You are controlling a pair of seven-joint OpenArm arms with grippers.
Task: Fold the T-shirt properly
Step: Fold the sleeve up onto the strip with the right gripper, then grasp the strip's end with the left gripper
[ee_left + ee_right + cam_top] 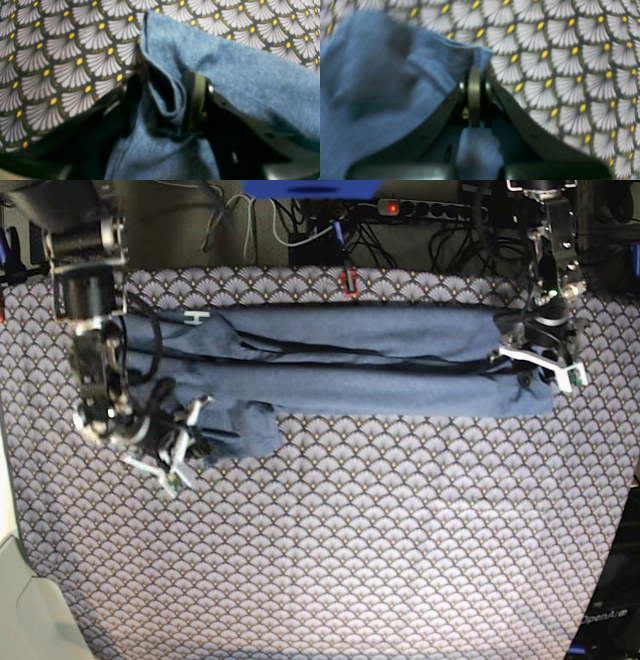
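The slate-blue T-shirt (350,365) lies folded into a long band across the far part of the table, with a small flap hanging at its left end. A bit of white lettering shows near its left end. My left gripper (535,375) is at the band's right end. In the left wrist view this gripper (165,105) is part open around a bunched fold of the T-shirt (250,75). My right gripper (190,435) is at the band's left end. In the right wrist view it (474,75) is shut on an edge of the T-shirt (370,87).
The fan-scale patterned tablecloth (350,530) covers the whole table and shows under both grippers. Cables and a power strip (420,210) run behind the far edge. A small red item (350,281) sits at the far edge. The table's left edge (12,510) borders a pale floor.
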